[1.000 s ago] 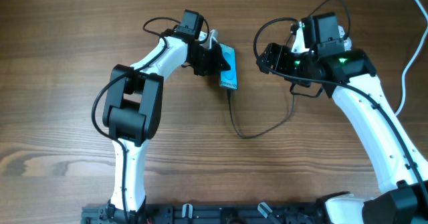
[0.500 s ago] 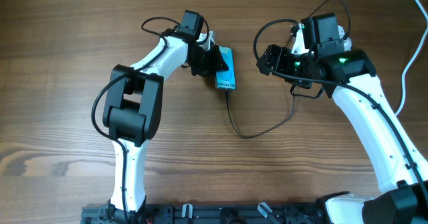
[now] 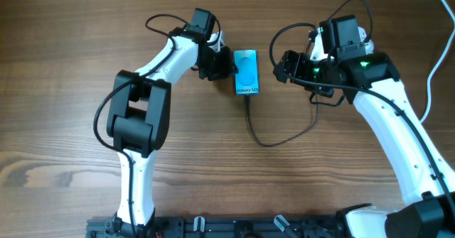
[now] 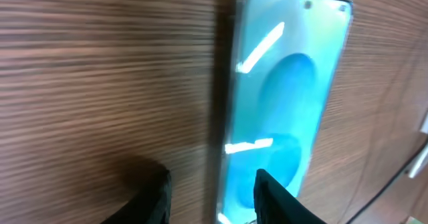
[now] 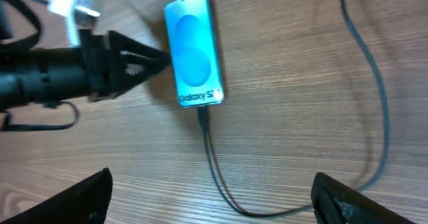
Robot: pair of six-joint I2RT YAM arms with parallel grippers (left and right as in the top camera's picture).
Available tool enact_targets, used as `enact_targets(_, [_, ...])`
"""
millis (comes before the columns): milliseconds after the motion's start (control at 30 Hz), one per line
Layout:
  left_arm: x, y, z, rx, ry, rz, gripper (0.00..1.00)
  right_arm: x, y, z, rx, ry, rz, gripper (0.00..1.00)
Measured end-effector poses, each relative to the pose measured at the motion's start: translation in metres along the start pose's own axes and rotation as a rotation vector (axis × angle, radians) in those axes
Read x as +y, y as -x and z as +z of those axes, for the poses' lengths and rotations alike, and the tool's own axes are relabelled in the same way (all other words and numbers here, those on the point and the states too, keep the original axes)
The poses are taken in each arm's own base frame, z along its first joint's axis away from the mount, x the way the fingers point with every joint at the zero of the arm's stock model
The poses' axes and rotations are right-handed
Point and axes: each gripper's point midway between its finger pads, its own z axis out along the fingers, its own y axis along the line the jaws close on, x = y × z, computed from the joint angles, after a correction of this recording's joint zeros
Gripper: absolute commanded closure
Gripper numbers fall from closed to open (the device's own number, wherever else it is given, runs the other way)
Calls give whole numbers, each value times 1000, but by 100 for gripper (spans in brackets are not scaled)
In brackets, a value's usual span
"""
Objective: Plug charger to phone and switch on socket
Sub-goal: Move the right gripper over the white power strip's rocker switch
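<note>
The phone (image 3: 246,72) lies flat on the table with its cyan screen up and its "Galaxy" strip toward me. It also shows in the right wrist view (image 5: 194,47) and the left wrist view (image 4: 284,97). The charger, a thin black cable (image 3: 264,143), has its tip in the phone's near end (image 5: 202,117) and loops right. My left gripper (image 3: 226,65) is open at the phone's left edge (image 4: 210,198), holding nothing. My right gripper (image 3: 281,66) is open and empty (image 5: 214,207), above the cable. The socket is out of view.
A thick white cord (image 3: 435,60) runs along the far right edge of the table. A small white block (image 5: 80,0) sits by the left wrist. The robots' own black cables loop over both arms.
The phone was tilted up in my left gripper; now it lies flat and straight, a little further right. The left gripper has let go and sits beside it. The right arm has barely moved.
</note>
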Motion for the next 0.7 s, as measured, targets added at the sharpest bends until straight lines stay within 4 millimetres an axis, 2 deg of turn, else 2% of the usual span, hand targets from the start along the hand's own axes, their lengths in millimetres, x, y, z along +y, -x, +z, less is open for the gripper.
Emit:
enact_targets(33, [3, 1, -3, -5, 9, -8, 51, -5, -1, -1, 5, -14, 0, 3])
enact_targets(67, [8, 3, -9, -15, 26, -16, 39, -13, -2, -2, 16, -33, 7, 4])
enact_targets(100, [16, 5, -18, -30, 46, -31, 16, -24, 0, -6, 20, -55, 24, 5])
enact_targets(133, [20, 8, -30, -52, 58, -43, 0, -36, 5, -11, 15, -73, 45, 6])
enact_targets(200, [16, 19, -67, -134, 57, -37, 0, -63, 19, -30, -6, -113, 88, 8])
enact_targets(267, [-4, 30, -127, -275, 46, 1, 0, -89, 36, -61, -43, -149, 139, 6])
enact_targets(367, [-34, 31, -204, -466, 47, 63, 0, -124, 75, -114, -201, -222, 189, 1])
enact_targets(400, [-38, 30, -222, -513, 55, 73, 0, -137, 86, -127, -256, -263, 207, 1])
enact_targets(500, [-37, 31, -247, -594, 105, 71, 0, -191, 106, -156, -390, -438, 313, 1])
enact_targets(567, [-30, 31, -246, -597, 139, 59, 0, -224, 115, -160, -421, -522, 368, 0])
enact_targets(667, [-27, 32, -247, -604, 155, 54, 0, -255, 121, -131, -360, -574, 407, 0])
enact_targets(700, [-26, 32, -248, -605, 158, 54, 0, -265, 121, -114, -320, -585, 416, 0])
